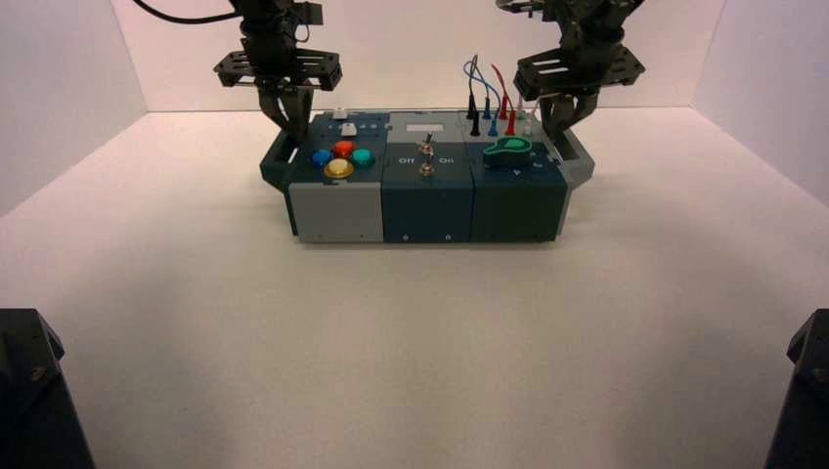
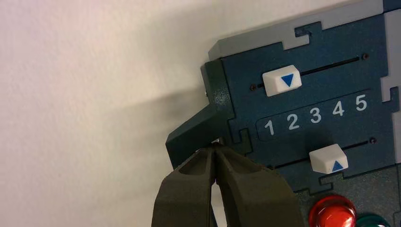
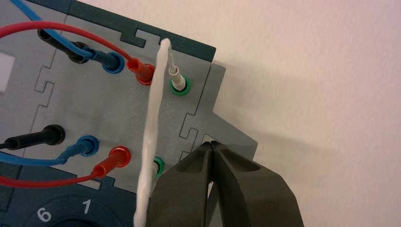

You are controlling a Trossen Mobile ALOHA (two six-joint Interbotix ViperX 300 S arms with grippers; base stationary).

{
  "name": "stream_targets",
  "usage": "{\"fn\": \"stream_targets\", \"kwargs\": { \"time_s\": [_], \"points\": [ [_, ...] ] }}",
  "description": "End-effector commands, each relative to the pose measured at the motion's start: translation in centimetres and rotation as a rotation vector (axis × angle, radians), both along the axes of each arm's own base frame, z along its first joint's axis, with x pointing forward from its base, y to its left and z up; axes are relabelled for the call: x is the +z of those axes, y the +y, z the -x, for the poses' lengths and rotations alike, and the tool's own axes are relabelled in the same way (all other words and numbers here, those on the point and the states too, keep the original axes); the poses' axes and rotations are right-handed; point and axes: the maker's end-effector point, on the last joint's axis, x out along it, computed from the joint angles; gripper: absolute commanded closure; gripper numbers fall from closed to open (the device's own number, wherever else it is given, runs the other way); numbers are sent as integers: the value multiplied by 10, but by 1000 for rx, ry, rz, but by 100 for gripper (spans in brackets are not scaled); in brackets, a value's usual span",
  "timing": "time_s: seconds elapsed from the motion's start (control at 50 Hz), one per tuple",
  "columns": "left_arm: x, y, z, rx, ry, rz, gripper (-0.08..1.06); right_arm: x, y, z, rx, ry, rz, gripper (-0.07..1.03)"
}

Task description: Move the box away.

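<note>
One box [image 1: 427, 191] seen; two end handles, neither pinched: left gripper [image 2: 215, 153] closed empty in left handle [image 2: 196, 132], right gripper [image 3: 211, 147] closed empty in right handle [image 3: 227, 135]. Four push buttons [image 1: 340, 159] counted. Handle holes visible around fingertips.

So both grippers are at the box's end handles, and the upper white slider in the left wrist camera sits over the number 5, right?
Not quite. Both the left gripper and the right gripper are at the box's end handles, but the left wrist view shows the upper white slider near the 1–2 end of the scale, not over 5.
</note>
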Motion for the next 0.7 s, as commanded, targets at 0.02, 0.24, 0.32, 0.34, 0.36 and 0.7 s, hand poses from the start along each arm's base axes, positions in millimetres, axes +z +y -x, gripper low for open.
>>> {"fn": "stream_targets", "kwargs": {
  "time_s": [0.02, 0.24, 0.32, 0.34, 0.36, 0.7],
  "points": [
    [10, -11, -22, -18, -65, 18, 101, 3, 6, -15, 24, -32, 4, 99],
    [12, -15, -36, -18, -85, 24, 101, 26, 8, -33, 34, -74, 12, 99],
    [15, -14, -35, -18, -85, 24, 101, 33, 7, -34, 35, -77, 17, 99],
    [19, -14, -34, -20, -93, 24, 101, 38, 7, -34, 38, -84, 18, 99],
    [23, -14, -34, -20, -101, 27, 101, 42, 7, -34, 40, -90, 19, 99],
    [106, -8, -23, -26, -233, 63, 101, 121, 3, -20, 32, -154, 12, 99]
  ]
}}
